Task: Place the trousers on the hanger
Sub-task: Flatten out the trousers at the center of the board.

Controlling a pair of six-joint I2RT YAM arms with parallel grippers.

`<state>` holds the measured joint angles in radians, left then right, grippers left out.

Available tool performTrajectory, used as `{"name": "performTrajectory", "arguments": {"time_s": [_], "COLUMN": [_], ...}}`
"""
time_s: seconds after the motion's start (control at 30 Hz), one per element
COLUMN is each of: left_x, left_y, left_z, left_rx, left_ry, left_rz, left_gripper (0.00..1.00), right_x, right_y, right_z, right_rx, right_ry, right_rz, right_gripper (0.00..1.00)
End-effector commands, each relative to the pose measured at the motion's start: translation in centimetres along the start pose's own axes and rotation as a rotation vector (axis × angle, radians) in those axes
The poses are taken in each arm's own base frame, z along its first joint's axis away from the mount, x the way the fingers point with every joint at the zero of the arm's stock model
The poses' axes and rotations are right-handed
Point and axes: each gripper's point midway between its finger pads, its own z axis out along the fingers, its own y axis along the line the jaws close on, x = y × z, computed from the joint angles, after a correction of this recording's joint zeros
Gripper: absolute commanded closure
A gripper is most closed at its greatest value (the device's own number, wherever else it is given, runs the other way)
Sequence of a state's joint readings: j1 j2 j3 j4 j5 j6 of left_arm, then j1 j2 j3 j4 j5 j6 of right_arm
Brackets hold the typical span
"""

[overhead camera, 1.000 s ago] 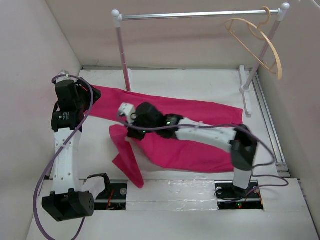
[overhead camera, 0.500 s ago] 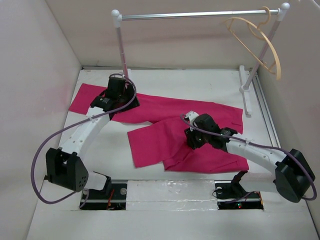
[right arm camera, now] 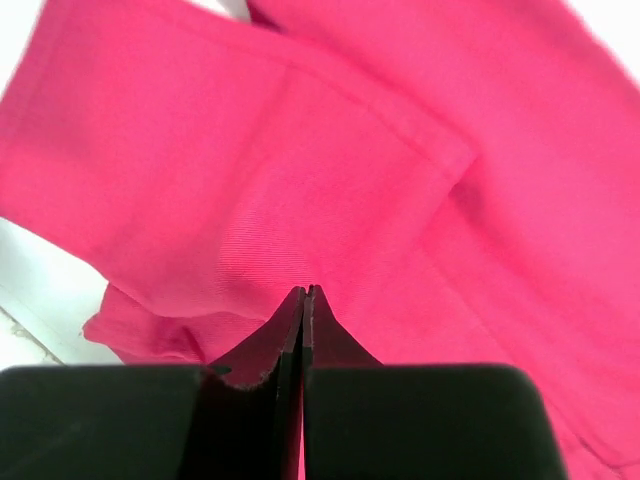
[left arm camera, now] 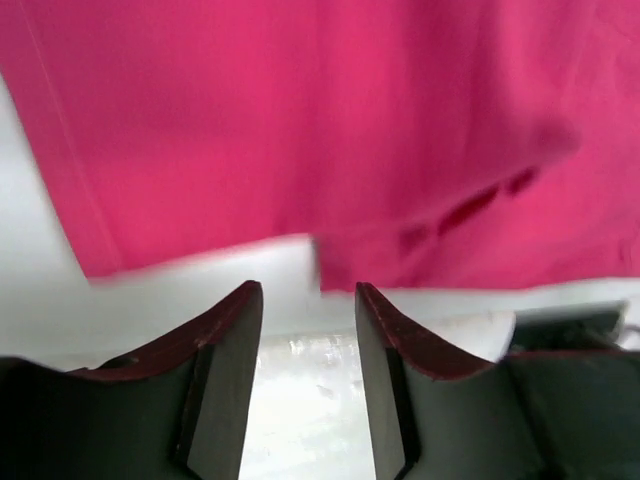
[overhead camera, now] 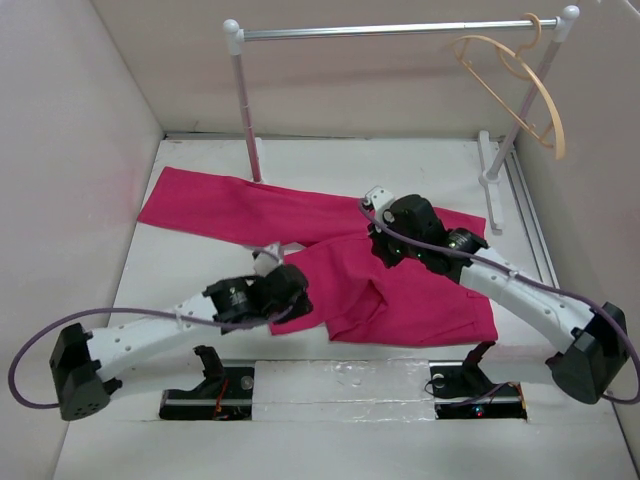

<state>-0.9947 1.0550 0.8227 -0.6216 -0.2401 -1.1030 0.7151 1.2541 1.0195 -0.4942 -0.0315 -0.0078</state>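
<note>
My left claw gapes empty at the trousers' edge, probably to gather them; right claw is shut, grip unclear.

No readable text, label, brand, number or sign shows anywhere.

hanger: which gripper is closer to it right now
Right. The right gripper is over the middle of the trousers, below-left of the hanger; the left gripper is at the trousers' near edge, farther off.

The trousers are seen as matt pink woven cloth, the hanger as smooth pale wood, the rail as glossy metal.
</note>
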Motion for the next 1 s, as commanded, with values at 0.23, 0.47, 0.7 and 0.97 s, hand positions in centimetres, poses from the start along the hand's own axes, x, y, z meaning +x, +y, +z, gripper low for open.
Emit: {"name": "performTrajectory", "arguments": {"time_s": [0.23, 0.47, 0.7, 0.97], "left_x": [7.9, 7.8, 6.5, 3.3], "left_y": [4.0, 8.1, 10.7, 9.2], "left_z": [0.6, 2.2, 2.0, 3.7], "left_rx": [-0.129, -0.206, -0.252, -0.244], "left_ry": [-0.004, -0.074, -0.169, -0.303], "left_rz": [-0.67, -0.901, -1.044, -1.062], "left_gripper": [0.58, 0.57, 0.55, 0.52], "right_x": [-2.1, -0.8, 0.7, 2.4], "right_y": [-0.5, 2.0, 3.2, 5.2], "right_z": [-5.2, -6.9, -8.2, -8.9], "right_rx": [-0.002, -0.125, -0.191, -0.303], "right_ry": [-0.094, -0.142, -0.15, -0.138], "right_rz": [-0.084, -0.086, -0.13, -0.204], "right_gripper": [0.61, 0.59, 0.58, 0.58]}}
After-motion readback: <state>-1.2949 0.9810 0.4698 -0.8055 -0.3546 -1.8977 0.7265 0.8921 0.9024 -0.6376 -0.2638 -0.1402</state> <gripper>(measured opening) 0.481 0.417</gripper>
